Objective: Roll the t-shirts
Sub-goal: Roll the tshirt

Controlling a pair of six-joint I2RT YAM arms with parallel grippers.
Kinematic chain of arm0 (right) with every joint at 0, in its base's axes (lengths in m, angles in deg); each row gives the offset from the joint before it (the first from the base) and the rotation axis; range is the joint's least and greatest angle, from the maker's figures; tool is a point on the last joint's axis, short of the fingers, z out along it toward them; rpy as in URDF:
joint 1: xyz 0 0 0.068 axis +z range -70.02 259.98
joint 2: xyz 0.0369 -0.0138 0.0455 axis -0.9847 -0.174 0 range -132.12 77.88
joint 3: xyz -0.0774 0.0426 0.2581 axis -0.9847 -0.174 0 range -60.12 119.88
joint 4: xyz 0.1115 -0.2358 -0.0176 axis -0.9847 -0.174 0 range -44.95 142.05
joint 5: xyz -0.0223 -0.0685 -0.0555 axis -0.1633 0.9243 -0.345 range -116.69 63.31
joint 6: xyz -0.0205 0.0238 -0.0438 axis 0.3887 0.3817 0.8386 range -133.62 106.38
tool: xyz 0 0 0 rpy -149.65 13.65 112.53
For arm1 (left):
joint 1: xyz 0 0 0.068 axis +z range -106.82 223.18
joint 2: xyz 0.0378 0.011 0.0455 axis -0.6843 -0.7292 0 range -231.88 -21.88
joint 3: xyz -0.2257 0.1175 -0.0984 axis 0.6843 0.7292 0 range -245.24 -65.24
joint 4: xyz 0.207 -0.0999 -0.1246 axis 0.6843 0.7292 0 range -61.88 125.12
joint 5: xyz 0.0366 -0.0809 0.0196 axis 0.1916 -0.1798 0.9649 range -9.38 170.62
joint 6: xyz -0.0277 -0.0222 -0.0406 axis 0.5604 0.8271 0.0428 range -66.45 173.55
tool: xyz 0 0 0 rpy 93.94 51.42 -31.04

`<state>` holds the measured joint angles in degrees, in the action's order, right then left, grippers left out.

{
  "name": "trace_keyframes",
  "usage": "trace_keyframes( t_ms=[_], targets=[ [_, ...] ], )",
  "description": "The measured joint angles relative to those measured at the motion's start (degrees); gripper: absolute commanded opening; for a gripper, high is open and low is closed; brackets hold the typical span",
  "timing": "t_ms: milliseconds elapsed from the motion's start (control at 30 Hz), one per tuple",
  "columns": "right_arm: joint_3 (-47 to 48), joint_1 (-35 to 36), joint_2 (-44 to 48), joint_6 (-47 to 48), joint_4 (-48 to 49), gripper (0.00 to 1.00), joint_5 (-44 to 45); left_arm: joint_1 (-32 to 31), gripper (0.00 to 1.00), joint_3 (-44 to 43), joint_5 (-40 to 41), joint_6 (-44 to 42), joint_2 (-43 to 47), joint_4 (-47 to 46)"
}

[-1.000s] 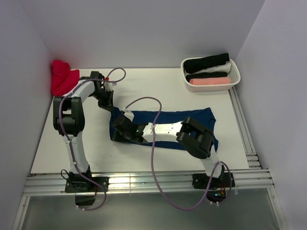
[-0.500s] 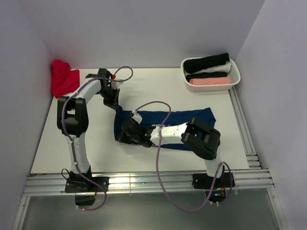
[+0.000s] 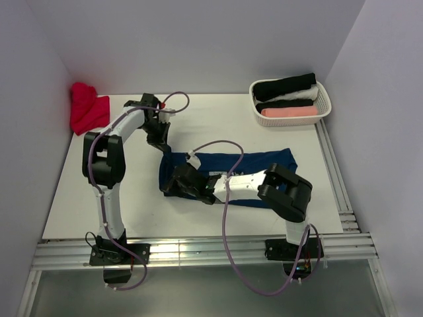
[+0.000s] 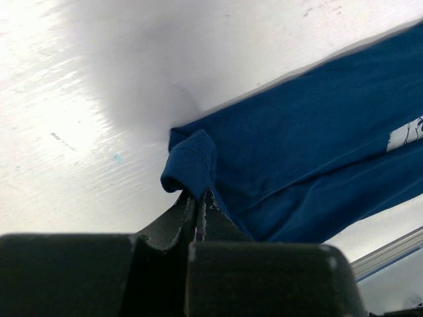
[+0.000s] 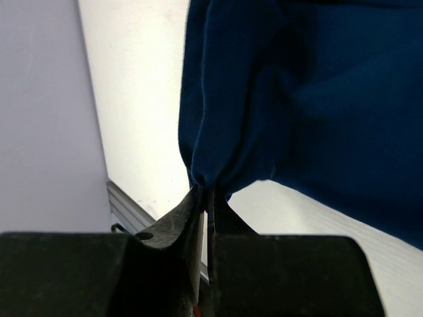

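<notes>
A navy blue t-shirt (image 3: 254, 162) lies folded in a long band across the middle of the table. My left gripper (image 3: 163, 146) is shut on its far left corner (image 4: 192, 162); a pale print (image 4: 404, 134) shows at the right of the left wrist view. My right gripper (image 3: 170, 188) is shut on the near left corner (image 5: 211, 168) and holds that cloth bunched just above the table. A crumpled red t-shirt (image 3: 86, 105) lies at the far left against the wall.
A white basket (image 3: 321, 109) at the far right holds rolled black, white and pink shirts. Metal rails (image 3: 198, 247) run along the near edge and the right side. Purple cables loop over both arms.
Both grippers have moved to the right with the shirt's left end. The shirt's left edge has shifted right with them.
</notes>
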<state>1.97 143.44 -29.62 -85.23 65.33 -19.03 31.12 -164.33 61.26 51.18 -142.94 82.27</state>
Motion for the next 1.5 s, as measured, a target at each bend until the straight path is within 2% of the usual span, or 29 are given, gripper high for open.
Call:
trace_keyframes(
  t_ms=[167,267,300,400,500,567,600,733,867,1100,1333,1433,1500],
  targets=[
    [-3.4,0.0,0.8,-1.8,0.4,0.06,0.9,-1.7,0.03,0.0,0.4,0.0,-1.1,-0.1],
    [-5.5,0.0,1.5,-3.0,0.5,0.07,1.4,-2.5,0.14,0.0,0.7,-0.2,-1.9,-0.2],
    [-6.1,0.0,1.6,-3.4,0.7,0.07,1.6,-2.7,0.22,0.0,0.8,-0.2,-2.1,-0.3],
    [-7.3,0.0,1.7,-4.5,1.3,0.07,1.8,-3.2,0.38,0.0,0.8,-0.4,-2.5,-0.6],
    [-8.6,0.0,1.7,-5.3,1.9,0.08,1.9,-3.3,0.51,-0.2,0.7,-0.7,-2.5,-1.3],
    [-9.2,0.0,1.7,-5.8,2.1,0.08,1.9,-3.3,0.56,-0.5,0.3,-1.3,-2.5,-1.7],
    [-9.3,0.0,1.7,-6.0,2.1,0.12,2.0,-3.2,0.61,-0.7,0.1,-1.5,-2.5,-1.7],
    [-9.4,0.0,1.9,-6.8,2.2,0.18,2.4,-3.1,0.64,-2.1,-0.8,-2.1,-2.1,-2.0],
    [-10.5,0.0,3.0,-7.4,2.3,0.2,3.0,-2.4,0.62,-2.5,-2.5,-3.0,0.5,-2.0],
    [-11.8,0.0,5.2,-8.5,1.3,0.48,4.5,3.1,0.57,-0.3,-6.2,-4.8,5.9,-2.1],
    [-11.2,0.4,10.3,-8.0,-6.6,0.53,8.6,7.0,0.55,8.2,-9.8,-8.9,7.2,-1.8],
    [-7.7,1.0,11.3,-6.6,-11.8,0.57,11.0,7.3,0.56,11.9,-11.7,-10.7,7.2,-0.9],
    [-4.0,1.6,10.8,-5.1,-15.3,0.54,12.0,7.4,0.58,13.6,-13.0,-11.9,7.2,-0.5]
  ],
)
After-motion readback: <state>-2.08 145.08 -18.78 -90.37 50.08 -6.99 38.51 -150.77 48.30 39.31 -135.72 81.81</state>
